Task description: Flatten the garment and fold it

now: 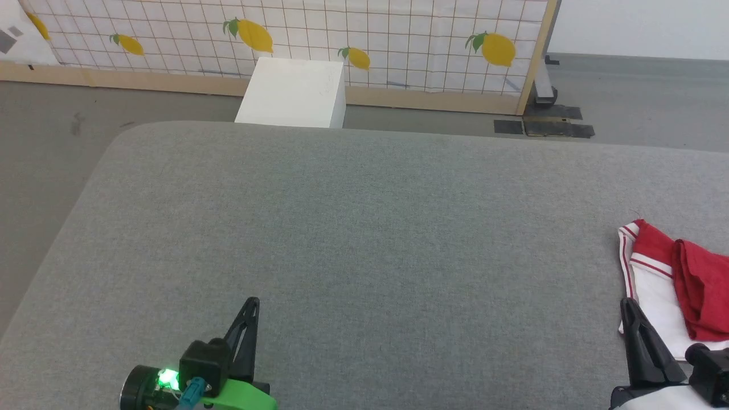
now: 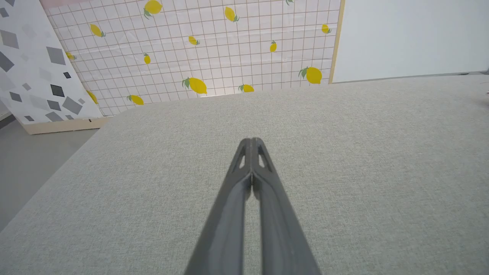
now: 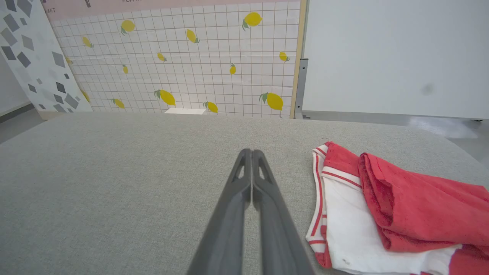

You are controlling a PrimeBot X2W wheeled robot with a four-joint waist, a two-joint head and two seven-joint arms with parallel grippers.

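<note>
The garment [image 1: 683, 285], red with a white sleeve and red-white stripe trim, lies crumpled at the right edge of the grey table [image 1: 364, 239]. In the right wrist view the garment [image 3: 401, 206] sits just right of my right gripper [image 3: 251, 152], whose fingers are pressed together and hold nothing. From the head camera my right gripper [image 1: 626, 304] stands at the garment's near-left corner. My left gripper [image 1: 253, 302] is at the lower left over bare table, far from the garment. Its fingers [image 2: 244, 160] meet at the tips with nothing between them.
A white box [image 1: 293, 91] stands on the floor beyond the table's far edge. Behind it runs a lemon-print grid panel [image 1: 285, 34] with a wooden base. Grey floor [image 1: 45, 148] lies to the left of the table's rounded corner.
</note>
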